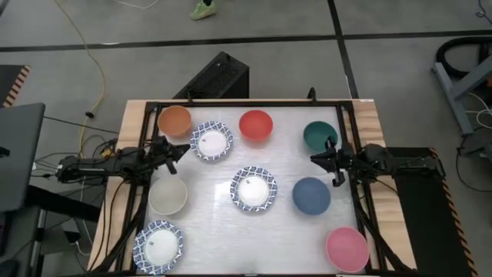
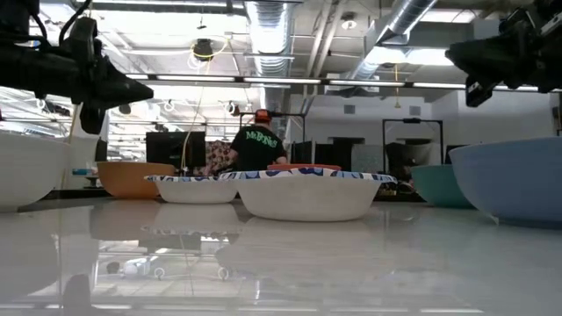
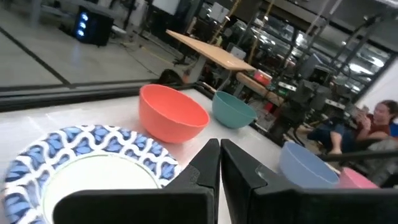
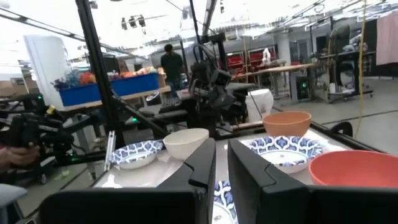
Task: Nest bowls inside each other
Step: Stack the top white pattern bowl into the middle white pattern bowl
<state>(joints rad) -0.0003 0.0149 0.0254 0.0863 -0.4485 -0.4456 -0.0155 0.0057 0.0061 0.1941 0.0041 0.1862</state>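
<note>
High view shows nine bowls spread singly over the tabletop (image 1: 284, 231), none nested. A blue-rimmed bowl (image 1: 211, 141) sits just beside the left gripper (image 1: 178, 151), whose fingers are pressed together and empty. The green bowl (image 1: 320, 136) lies just beside the right gripper (image 1: 321, 156), fingers slightly apart, empty. Glossy rims could slip from a shallow pinch.

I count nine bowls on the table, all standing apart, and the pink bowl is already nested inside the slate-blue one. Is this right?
Not quite. The high view shows nine separate bowls, but the pink bowl is not nested: it stands alone near the table's corner on the right arm's side, apart from the slate-blue bowl, which is empty. Nothing is nested yet.
</note>
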